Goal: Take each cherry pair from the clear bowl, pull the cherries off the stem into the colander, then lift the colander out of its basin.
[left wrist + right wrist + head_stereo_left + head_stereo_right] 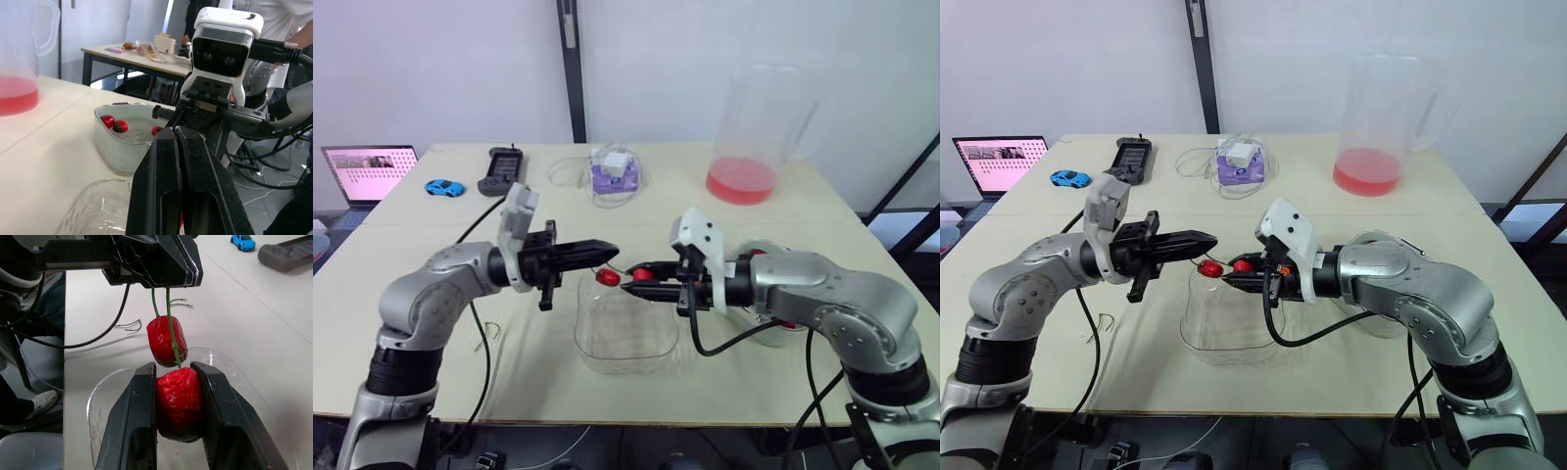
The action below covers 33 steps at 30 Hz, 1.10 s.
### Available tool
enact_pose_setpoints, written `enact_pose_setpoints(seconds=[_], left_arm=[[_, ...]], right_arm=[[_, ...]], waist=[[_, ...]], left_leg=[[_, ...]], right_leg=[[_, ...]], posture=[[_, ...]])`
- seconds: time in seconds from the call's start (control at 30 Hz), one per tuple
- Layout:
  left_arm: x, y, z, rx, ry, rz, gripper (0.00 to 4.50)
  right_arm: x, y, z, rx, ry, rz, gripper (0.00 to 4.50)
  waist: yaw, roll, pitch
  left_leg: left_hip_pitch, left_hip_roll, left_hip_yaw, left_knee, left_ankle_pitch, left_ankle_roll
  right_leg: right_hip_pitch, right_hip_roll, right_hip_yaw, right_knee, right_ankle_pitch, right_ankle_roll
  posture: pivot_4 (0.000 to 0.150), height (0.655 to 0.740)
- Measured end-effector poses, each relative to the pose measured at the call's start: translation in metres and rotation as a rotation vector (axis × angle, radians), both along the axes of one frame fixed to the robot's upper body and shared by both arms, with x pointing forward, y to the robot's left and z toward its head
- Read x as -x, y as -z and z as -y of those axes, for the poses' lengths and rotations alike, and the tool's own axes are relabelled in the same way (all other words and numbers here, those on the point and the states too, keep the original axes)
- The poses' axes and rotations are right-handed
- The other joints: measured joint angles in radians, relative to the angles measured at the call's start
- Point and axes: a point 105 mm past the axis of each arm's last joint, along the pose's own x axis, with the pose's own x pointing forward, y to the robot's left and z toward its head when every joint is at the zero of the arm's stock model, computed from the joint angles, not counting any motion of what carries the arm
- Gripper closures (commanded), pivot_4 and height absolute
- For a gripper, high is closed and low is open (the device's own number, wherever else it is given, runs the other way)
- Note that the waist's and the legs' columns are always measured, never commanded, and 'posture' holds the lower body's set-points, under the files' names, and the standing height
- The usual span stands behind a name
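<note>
A cherry pair hangs above the clear bowl (607,354) at the table's front middle. My left gripper (610,253) is shut on the green stem (169,308), coming in from the left. My right gripper (174,368) is shut on one red cherry (178,402) of the pair. The second cherry (164,340) dangles free on its stem between the two grippers, over the bowl's far rim. The white colander (105,146) in its basin sits behind my right arm, with a few cherries (108,120) in it.
A tall clear pitcher with red liquid (744,176) stands at the back right. A laptop (370,171), a blue toy car (443,187), a black controller (499,169) and a purple box with a white charger (612,174) lie along the back. Loose stems (491,329) lie front left.
</note>
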Motion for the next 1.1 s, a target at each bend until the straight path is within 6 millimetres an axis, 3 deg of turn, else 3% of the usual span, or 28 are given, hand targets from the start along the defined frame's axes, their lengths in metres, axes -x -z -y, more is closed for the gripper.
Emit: enact_pose_setpoints(seconds=[0.13,0.27,0.37,0.53,0.63,0.73,0.83,1.0,1.1], left_arm=[[0.0,0.0,0.0,0.001,0.001,0.01,4.5],[0.0,0.0,-0.002,-0.001,-0.003,0.011,4.5],[0.0,0.0,-0.002,0.0,-0.003,0.012,4.5],[-0.001,0.0,-0.002,0.011,-0.003,0.023,4.5],[-0.002,0.001,0.0,0.022,-0.002,0.022,4.5],[-0.003,0.001,0.001,0.025,-0.002,0.03,4.5],[-0.003,0.001,0.0,0.024,-0.004,0.03,4.5],[-0.003,0.002,0.0,0.022,-0.007,0.031,4.5],[-0.003,0.0,0.0,0.033,-0.007,0.029,4.5]], right_arm=[[-0.001,0.004,0.01,0.052,0.022,-0.011,3.43],[-0.004,0.01,0.037,0.124,0.078,-0.04,3.43],[-0.014,0.0,0.072,0.164,0.178,-0.025,3.43],[-0.04,-0.01,0.151,0.299,0.428,0.037,3.43],[-0.049,0.003,0.169,0.332,0.463,0.029,3.43],[-0.057,0.021,0.175,0.345,0.469,-0.006,3.43],[-0.059,0.031,0.174,0.352,0.457,-0.031,2.64],[-0.055,0.03,0.175,0.338,0.435,-0.072,0.09],[-0.052,0.025,0.176,0.311,0.427,-0.089,0.09]], waist=[[0.001,0.0,0.0],[0.003,0.0,0.0],[0.003,0.0,0.0],[0.003,0.0,0.0],[-0.003,0.0,0.0],[-0.002,0.0,0.0],[0.001,0.0,0.0],[0.004,0.0,0.0],[0.004,0.001,0.0]], left_leg=[[0.0,0.0,0.0,0.0,0.0,0.0],[0.0,0.0,0.0,0.0,0.0,0.0],[0.0,0.0,0.0,0.0,0.0,0.0],[0.0,0.0,0.001,0.001,-0.001,0.002],[0.001,0.0,0.001,0.0,-0.001,0.002],[0.001,0.0,0.001,0.001,-0.001,0.002],[0.001,0.0,0.001,0.001,-0.001,0.002],[0.0,0.0,0.001,0.001,-0.001,0.002],[0.0,0.0,0.001,0.001,-0.001,0.002]], right_leg=[[0.0,0.0,0.0,0.0,0.0,0.0],[0.0,0.0,0.0,-0.001,0.0,0.0],[0.0,0.0,0.0,-0.001,0.0,0.0],[0.002,0.0,0.0,-0.003,0.0,0.0],[0.002,0.0,0.001,-0.002,0.0,0.0],[0.002,0.0,0.001,-0.002,0.0,0.0],[0.002,0.0,0.001,-0.002,0.0,0.0],[0.002,0.0,0.001,-0.003,0.0,0.0],[0.002,0.0,0.001,-0.003,0.0,0.0]], posture=[[0.15,0.7332],[0.15,0.7332],[0.15,0.7332],[0.15,0.7332],[0.15,0.7332],[0.15,0.7332],[0.15,0.7332],[0.15,0.7332],[0.15,0.7332]])
